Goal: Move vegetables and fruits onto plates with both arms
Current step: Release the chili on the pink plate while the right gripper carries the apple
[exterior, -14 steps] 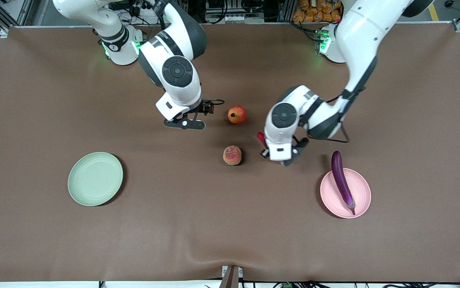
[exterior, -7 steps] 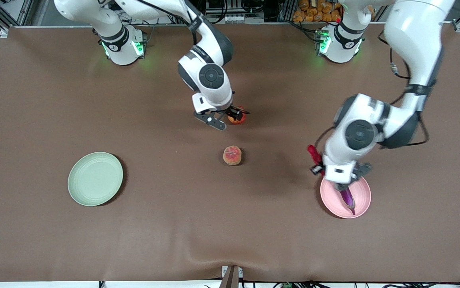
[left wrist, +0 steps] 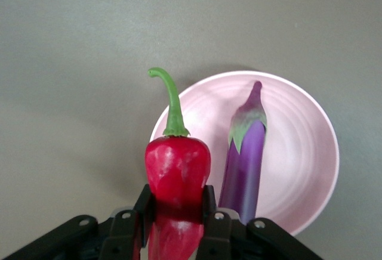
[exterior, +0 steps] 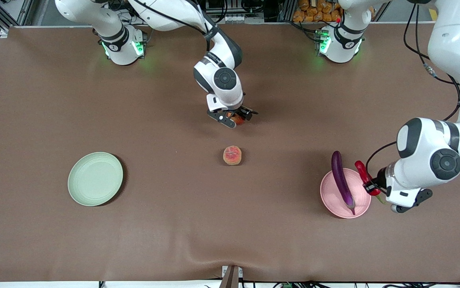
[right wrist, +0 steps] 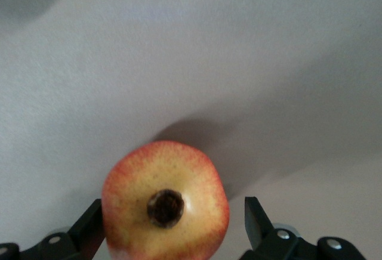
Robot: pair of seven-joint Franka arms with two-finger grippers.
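Note:
My left gripper (exterior: 370, 187) is shut on the red chili pepper (exterior: 361, 169) and holds it over the rim of the pink plate (exterior: 331, 193). The purple eggplant (exterior: 342, 181) lies on that plate. The left wrist view shows the chili (left wrist: 177, 173) between the fingers of my left gripper (left wrist: 176, 212), with the eggplant (left wrist: 248, 158) and the pink plate (left wrist: 298, 152) below. My right gripper (exterior: 238, 118) is open around the round red-yellow fruit (right wrist: 165, 206), which stands on the table. The peach (exterior: 232, 155) lies mid-table. The green plate (exterior: 95, 179) holds nothing.
The brown table cover (exterior: 173, 232) runs to the table's edges. The peach lies a little nearer to the front camera than the right gripper. The green plate sits toward the right arm's end, the pink plate toward the left arm's end.
My left gripper carried the chili from mid-table to the pink plate's rim. My right gripper moved to the round fruit and came down around it.

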